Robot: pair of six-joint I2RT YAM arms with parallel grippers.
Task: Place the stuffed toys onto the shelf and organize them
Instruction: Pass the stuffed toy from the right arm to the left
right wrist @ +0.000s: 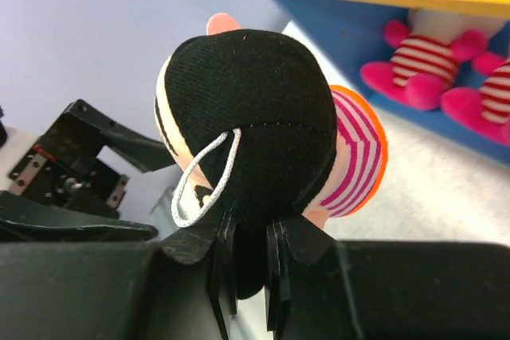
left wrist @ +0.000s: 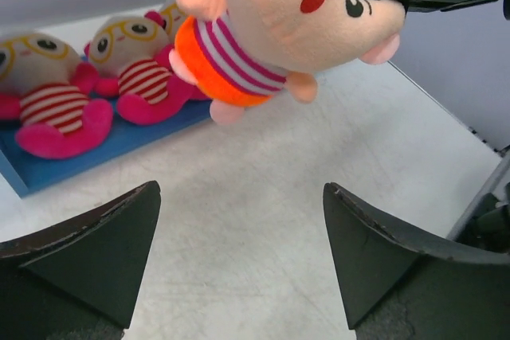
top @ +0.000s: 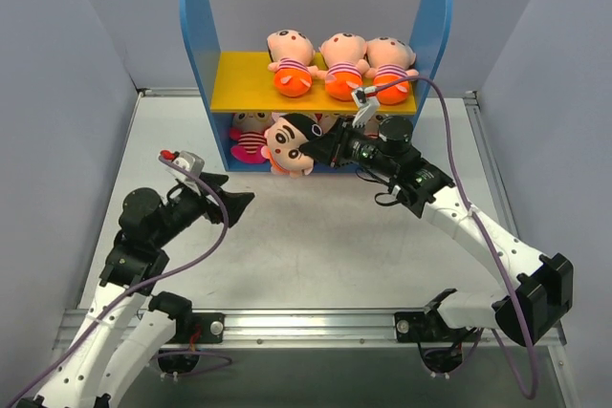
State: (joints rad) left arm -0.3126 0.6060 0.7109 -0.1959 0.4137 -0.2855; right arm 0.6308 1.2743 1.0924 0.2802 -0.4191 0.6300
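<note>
My right gripper is shut on the black hair of a peach-headed stuffed toy with an orange bottom, holding it off the table in front of the lower level of the shelf. Three peach-headed toys lie on the yellow upper board. Magenta striped toys sit on the blue base; some are hidden behind the held toy. My left gripper is open and empty, high over the table left of the shelf front.
The shelf stands at the back middle of the grey table. Grey walls close in on both sides. A metal rail runs along the near edge by the arm bases.
</note>
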